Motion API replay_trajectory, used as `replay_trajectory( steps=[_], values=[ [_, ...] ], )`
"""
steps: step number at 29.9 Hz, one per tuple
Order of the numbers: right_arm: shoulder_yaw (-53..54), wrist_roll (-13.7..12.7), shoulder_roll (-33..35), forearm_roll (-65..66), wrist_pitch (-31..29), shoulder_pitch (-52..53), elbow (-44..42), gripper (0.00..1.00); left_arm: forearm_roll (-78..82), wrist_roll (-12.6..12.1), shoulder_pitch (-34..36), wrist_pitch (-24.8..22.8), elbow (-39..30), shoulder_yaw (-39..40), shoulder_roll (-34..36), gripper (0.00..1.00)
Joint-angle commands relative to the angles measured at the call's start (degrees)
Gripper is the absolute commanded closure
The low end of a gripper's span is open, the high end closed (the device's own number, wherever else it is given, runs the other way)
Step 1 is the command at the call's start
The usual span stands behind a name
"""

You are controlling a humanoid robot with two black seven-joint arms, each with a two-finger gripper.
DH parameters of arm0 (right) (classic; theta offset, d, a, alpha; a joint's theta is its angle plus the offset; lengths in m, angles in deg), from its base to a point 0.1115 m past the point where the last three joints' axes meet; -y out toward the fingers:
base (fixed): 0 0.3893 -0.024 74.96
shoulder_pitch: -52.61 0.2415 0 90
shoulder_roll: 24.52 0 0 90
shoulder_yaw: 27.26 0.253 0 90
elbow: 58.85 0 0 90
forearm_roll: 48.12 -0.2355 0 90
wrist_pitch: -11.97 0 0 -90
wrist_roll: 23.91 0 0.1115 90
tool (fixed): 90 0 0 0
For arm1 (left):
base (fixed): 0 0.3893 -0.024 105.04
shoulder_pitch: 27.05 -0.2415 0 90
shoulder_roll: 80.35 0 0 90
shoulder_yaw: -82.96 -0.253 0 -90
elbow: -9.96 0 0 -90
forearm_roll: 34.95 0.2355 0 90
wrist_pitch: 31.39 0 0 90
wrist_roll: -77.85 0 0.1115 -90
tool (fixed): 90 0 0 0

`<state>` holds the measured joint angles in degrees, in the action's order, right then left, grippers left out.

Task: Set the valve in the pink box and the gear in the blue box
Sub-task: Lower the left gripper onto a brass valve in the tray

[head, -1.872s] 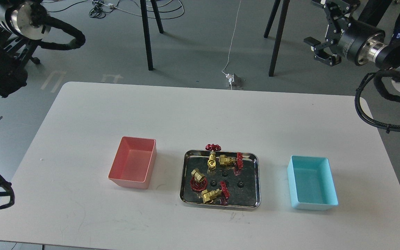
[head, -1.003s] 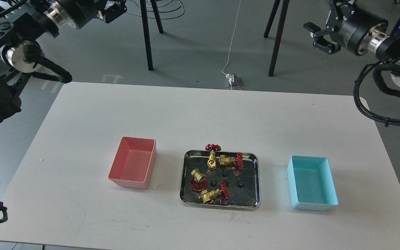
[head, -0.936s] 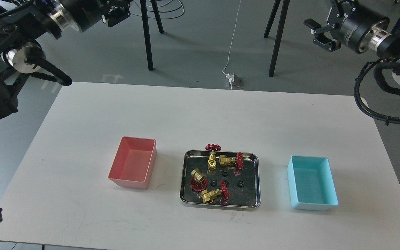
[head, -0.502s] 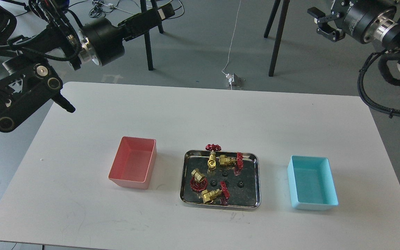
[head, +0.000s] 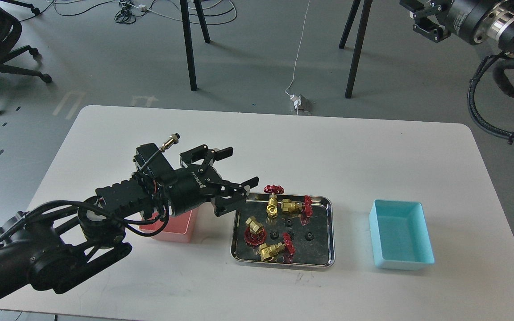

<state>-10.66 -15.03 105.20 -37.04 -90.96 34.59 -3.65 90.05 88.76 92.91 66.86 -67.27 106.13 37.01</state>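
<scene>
Four brass valves with red handwheels lie in a steel tray [head: 331, 232]; the nearest valve [head: 271, 251] is at its front, and another valve [head: 272, 204] leans on the far rim. Small black gears [head: 309, 235] lie between them. The pink box [head: 181, 226] is left of the tray, mostly hidden behind my left arm. The blue box [head: 400, 240] stands to the right, empty. My left gripper [head: 238, 168] is open and empty, well above the tray's far-left corner. My right gripper [head: 423, 18] is open and empty, high off the table at the top right.
My left arm [head: 60, 249] crosses the table's front left, over the pink box. The white table [head: 328, 147] is bare behind the tray. Chair and stand legs [head: 188, 49] and cables are on the floor beyond.
</scene>
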Motion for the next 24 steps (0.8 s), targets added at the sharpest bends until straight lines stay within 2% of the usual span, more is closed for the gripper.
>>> replay_trajectory(
  steps=[1, 6, 14, 24],
  values=[
    [-0.2, 0.0, 0.0, 0.3, 0.0, -0.1, 0.0, 0.01, 0.0, -0.4, -3.9, 0.4, 1.8, -0.4, -2.1, 0.02],
    [-0.2, 0.0, 0.0, 0.3, 0.1, -0.2, 0.0, 0.01, 0.0, -0.8, -7.5, 0.4, 4.6, -0.4, -6.3, 0.02],
    [-0.2, 0.0, -0.1, 0.3, 0.4, -0.4, 0.0, 0.01, 0.0, -2.4, -8.1, 0.4, 9.3, -0.4, -12.1, 0.02],
    [-0.3, 0.0, -0.4, 0.3, 0.5, -0.1, -0.1, 0.01, 0.0, -2.2, -8.0, 1.5, 15.4, -0.6, -14.1, 0.04]
  ],
)
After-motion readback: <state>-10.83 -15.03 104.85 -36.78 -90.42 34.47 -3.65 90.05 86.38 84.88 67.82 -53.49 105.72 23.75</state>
